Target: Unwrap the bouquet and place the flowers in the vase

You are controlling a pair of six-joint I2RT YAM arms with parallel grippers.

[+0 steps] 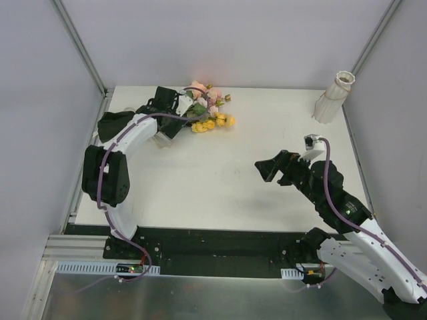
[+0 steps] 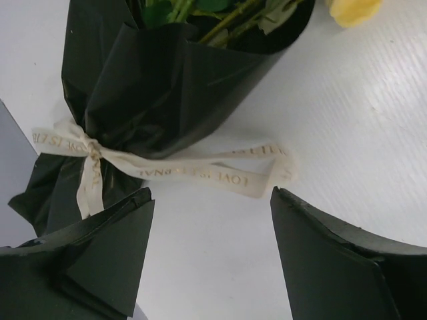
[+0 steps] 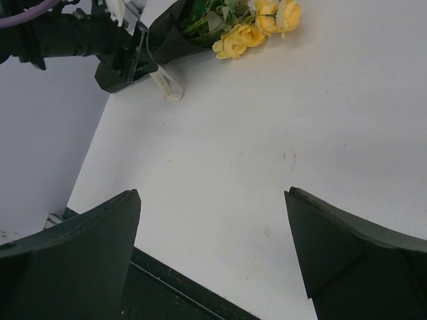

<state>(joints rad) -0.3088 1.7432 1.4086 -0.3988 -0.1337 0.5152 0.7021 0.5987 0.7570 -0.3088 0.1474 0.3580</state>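
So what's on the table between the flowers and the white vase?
Nothing. In the top view, only bare white table stretches from the bouquet across to the vase.

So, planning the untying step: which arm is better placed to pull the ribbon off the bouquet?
Left. The left fingers are open right at the cream ribbon tying the bouquet; the right fingers hover open over the table, well away from it.
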